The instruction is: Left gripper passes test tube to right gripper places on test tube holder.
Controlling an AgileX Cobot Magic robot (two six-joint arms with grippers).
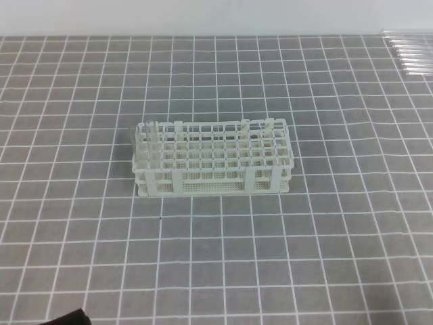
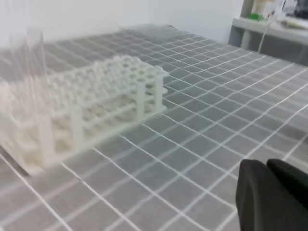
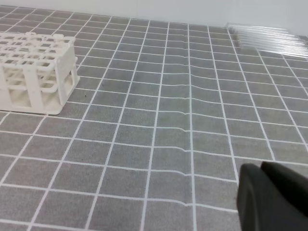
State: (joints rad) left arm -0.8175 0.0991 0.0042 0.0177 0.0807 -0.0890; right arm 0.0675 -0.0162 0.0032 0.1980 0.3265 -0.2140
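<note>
Tubes (image 1: pixel 411 53) lie untouched at the counter's far corner (two already stand in the test tube holder (image 1: pixel 214 159)); both end effectors pressed together, empty.

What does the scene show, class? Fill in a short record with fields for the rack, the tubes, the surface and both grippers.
rack: white test tube holder, mid-mat, upright
tubes in rack: two clear tubes standing at its left end
spare tubes: row of clear tubes lying at the far right
surface: grey mat with white grid
left gripper: shut, empty
right gripper: shut, empty
</note>
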